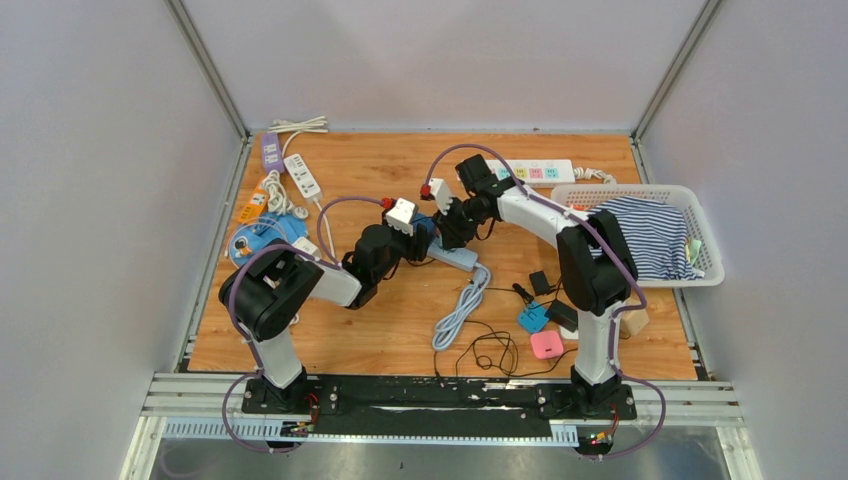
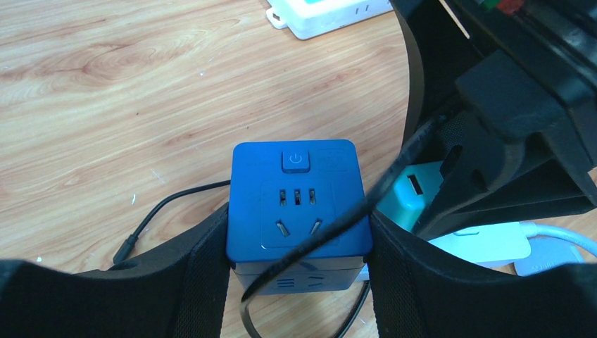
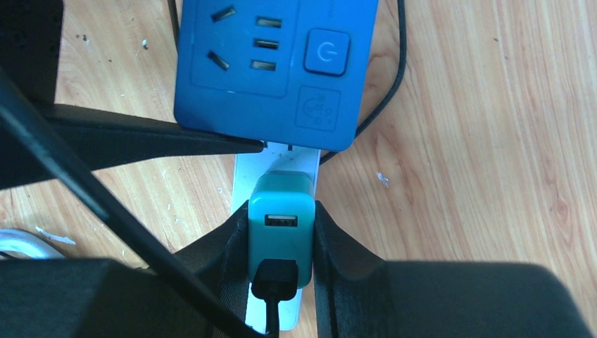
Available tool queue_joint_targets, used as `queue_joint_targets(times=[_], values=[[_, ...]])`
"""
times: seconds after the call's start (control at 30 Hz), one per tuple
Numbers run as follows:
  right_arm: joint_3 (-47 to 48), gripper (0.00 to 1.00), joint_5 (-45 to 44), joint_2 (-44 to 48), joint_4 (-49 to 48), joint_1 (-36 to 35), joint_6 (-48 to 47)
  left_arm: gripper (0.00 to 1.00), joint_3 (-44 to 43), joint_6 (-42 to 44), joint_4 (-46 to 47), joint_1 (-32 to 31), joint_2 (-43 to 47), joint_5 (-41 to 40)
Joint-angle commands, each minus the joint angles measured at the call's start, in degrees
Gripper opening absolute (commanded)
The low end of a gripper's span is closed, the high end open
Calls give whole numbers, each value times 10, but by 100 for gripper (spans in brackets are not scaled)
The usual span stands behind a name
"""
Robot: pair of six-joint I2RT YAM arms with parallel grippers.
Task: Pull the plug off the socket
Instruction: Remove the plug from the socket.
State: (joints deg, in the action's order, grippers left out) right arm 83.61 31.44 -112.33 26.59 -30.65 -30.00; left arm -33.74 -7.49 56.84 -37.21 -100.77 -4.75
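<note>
Grip set: right gripper pinches teal charger plug tight, beside blue cube socket squeezed by left gripper. Pull axis likely straight back toward right wrist.

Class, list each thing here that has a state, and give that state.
Left tool: closed on cube.
Right tool: closed on charger.
Charger: seated on strip, not yet pulled out.
Cable: plugged into charger.
Cube: top socket empty.
</note>
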Motion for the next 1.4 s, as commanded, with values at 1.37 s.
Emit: queue_joint_targets(times=[1.37], values=[[1, 0, 58, 25, 34, 4, -5, 0, -6, 3, -19, -4, -16, 23]])
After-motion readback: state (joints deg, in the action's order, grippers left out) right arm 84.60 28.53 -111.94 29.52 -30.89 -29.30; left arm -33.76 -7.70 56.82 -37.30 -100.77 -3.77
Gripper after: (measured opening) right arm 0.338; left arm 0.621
